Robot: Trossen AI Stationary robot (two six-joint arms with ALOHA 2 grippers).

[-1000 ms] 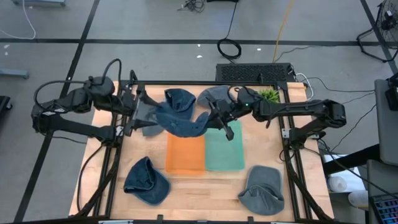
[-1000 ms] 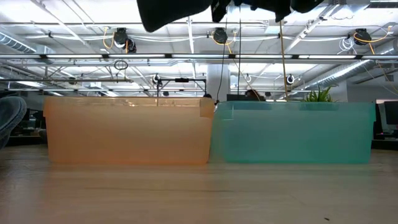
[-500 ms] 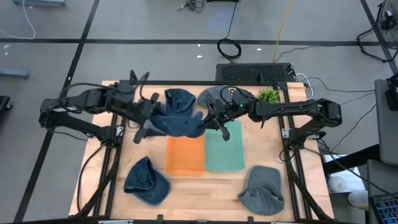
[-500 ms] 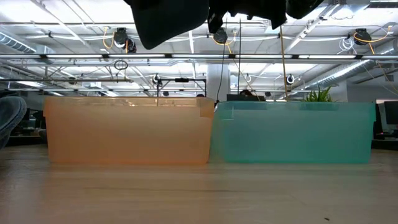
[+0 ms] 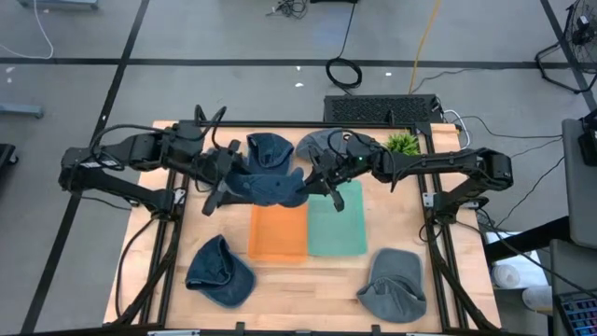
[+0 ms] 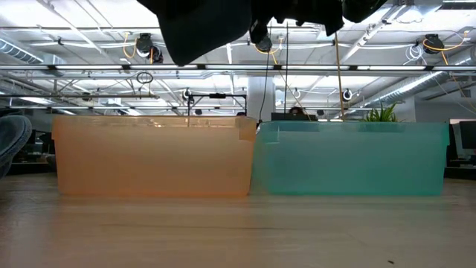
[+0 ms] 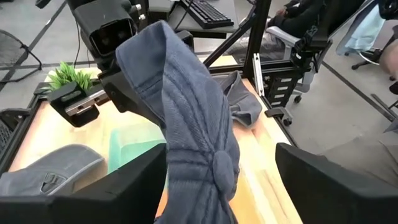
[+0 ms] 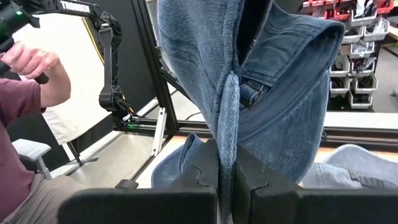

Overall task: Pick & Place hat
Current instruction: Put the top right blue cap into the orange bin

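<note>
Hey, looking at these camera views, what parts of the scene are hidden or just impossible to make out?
- High view: the left gripper fingertips, hidden under the blue hat.
- Low view: both grippers and most of the hat, cut off by the top edge.
- Low view: the insides of the orange bin and the teal bin, behind cloudy walls.
- Right wrist view: the right gripper grips the hat, which blocks the table.

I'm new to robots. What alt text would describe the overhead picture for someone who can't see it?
Seen from above, two dark robot arms meet over the back of a wooden table, the right one holding a blue denim hat above an orange bin and a green bin. Five more hats lie around the table.
</note>
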